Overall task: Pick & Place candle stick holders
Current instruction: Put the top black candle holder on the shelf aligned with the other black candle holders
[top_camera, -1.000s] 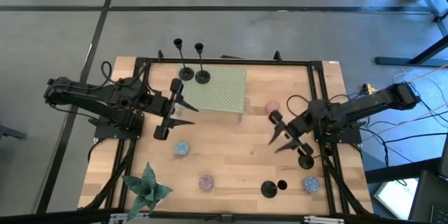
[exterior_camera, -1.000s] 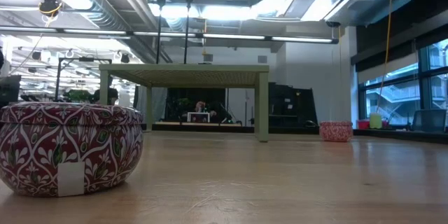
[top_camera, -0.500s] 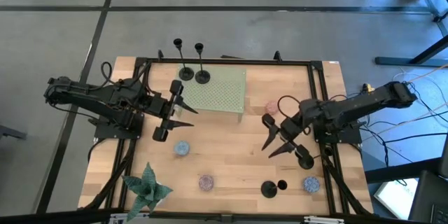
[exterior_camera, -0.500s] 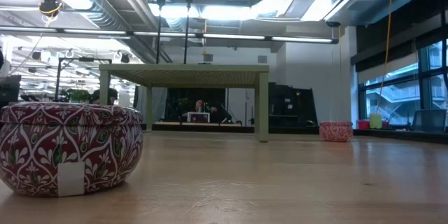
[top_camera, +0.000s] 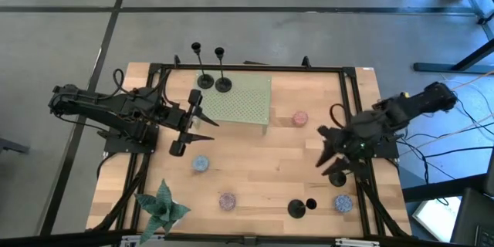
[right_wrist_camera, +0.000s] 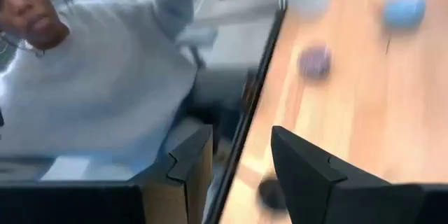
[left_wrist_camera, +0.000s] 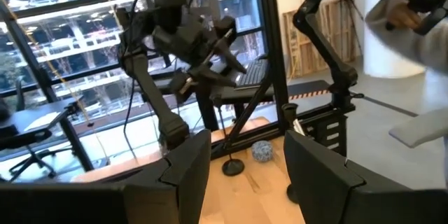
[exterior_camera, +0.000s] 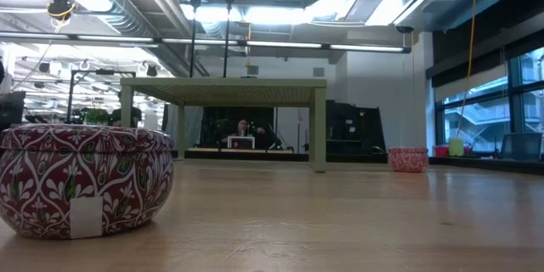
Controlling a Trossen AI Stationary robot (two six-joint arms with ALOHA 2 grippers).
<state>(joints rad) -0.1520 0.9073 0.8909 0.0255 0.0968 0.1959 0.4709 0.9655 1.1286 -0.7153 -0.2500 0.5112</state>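
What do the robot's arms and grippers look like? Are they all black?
Mostly, yes. Both arms are dark, made of chunky jointed pieces, with thin black cables looping along them. The left gripper and the right gripper each end in two flat, pointed black fingers. Seen close up, the fingers look wide and angular, with a notched inner edge. No coloured markings show on them.

A red patterned tin [exterior_camera: 83, 178] sits close on the wooden table [exterior_camera: 340, 221]. Farther back stands a green perforated riser [exterior_camera: 225, 92], two thin black candle stick holders [exterior_camera: 194, 34] rising from it. A small pink tin [exterior_camera: 407, 159] lies beyond, perhaps patterned too.
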